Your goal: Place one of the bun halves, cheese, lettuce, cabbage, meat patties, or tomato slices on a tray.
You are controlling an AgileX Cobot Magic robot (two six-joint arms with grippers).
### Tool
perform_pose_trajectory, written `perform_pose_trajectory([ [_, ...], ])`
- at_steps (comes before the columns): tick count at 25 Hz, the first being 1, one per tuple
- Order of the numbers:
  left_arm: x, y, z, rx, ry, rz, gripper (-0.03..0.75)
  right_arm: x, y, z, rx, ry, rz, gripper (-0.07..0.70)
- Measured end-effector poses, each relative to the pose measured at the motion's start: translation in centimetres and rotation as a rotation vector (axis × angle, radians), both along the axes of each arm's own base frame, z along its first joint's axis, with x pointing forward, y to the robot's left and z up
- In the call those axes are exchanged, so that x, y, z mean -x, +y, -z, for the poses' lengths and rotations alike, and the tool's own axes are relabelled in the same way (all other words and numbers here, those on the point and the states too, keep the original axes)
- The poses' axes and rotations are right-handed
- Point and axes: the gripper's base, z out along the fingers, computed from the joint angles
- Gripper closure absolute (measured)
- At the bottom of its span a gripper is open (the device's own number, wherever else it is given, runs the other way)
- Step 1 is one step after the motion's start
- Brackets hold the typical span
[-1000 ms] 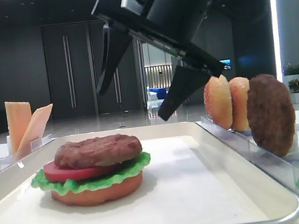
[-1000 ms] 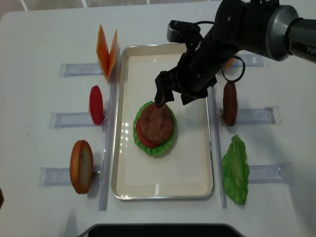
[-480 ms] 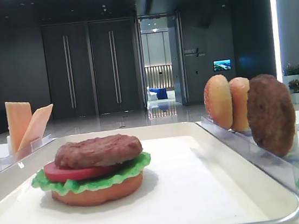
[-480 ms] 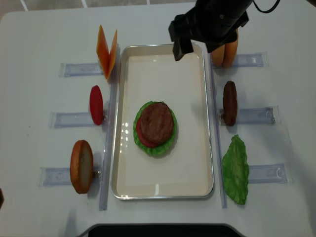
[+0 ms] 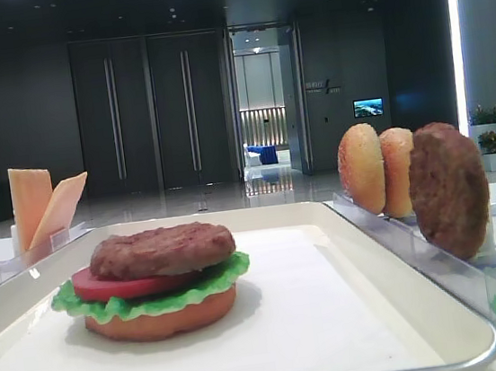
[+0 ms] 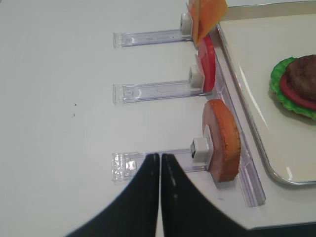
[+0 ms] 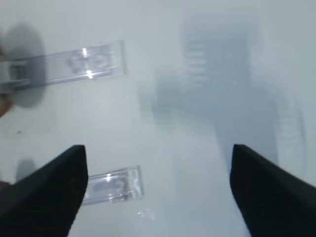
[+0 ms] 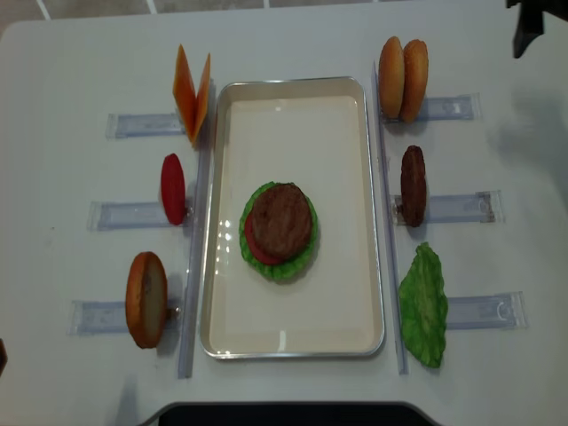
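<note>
A white worktop (image 8: 71,62) is seen from above, with a dark lobby of tall doors visible behind it only in the low side view. The tray (image 8: 346,328) lies in the middle, carrying a stack: a bun half (image 5: 160,320) at the bottom, lettuce (image 8: 266,262), a tomato slice (image 5: 106,286) and a meat patty (image 8: 282,219) on top. Clear holders (image 8: 124,125) line both sides, holding the cheese (image 8: 191,89), a spare tomato slice (image 8: 173,188) and a bun half (image 8: 146,298) on the left, and two bun halves (image 8: 403,78), a patty (image 8: 413,185) and a lettuce leaf (image 8: 423,306) on the right.

The right end effector (image 7: 158,192) is held with its jaws wide apart and empty, over bare worktop and two holders, well away from the tray. The left end effector (image 6: 160,163) is seen with its fingers pressed together, nothing between them, high above the worktop, to the left of the standing bun half.

Risk is judged to lie in the upright pieces: a bun or patty standing on edge could be toppled by a skewed approach, and the stack could be nudged off-centre by a careless drop.

The stack's layering is shown only by the side view; the full layout of holders is given only by the overhead view. The closed left fingers are shown by the left wrist view alone.
</note>
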Motion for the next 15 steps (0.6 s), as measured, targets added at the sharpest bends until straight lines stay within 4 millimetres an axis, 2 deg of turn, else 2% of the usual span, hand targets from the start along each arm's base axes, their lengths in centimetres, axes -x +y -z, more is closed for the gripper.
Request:
perform_pose_trajectory([
  [3, 0.0, 0.0, 0.0, 0.0, 0.0, 0.0, 0.716, 0.2, -2.7, 0.0, 0.019, 0.003, 0.052, 0.086],
  [7, 0.0, 0.0, 0.0, 0.0, 0.0, 0.0, 0.716, 1.2, -4.3, 0.1, 0.056, 0.018, 0.06, 0.092],
  [9, 0.0, 0.0, 0.0, 0.0, 0.0, 0.0, 0.716, 3.2, -4.7, 0.5, 0.075, 0.048, 0.062, 0.092],
  [12, 0.0, 0.0, 0.0, 0.0, 0.0, 0.0, 0.716, 8.2, -4.6, 1.2, 0.076, 0.081, 0.078, 0.092],
  [15, 0.0, 0.0, 0.0, 0.0, 0.0, 0.0, 0.716, 13.1, -3.9, 1.2, 0.085, 0.038, 0.083, 0.094],
])
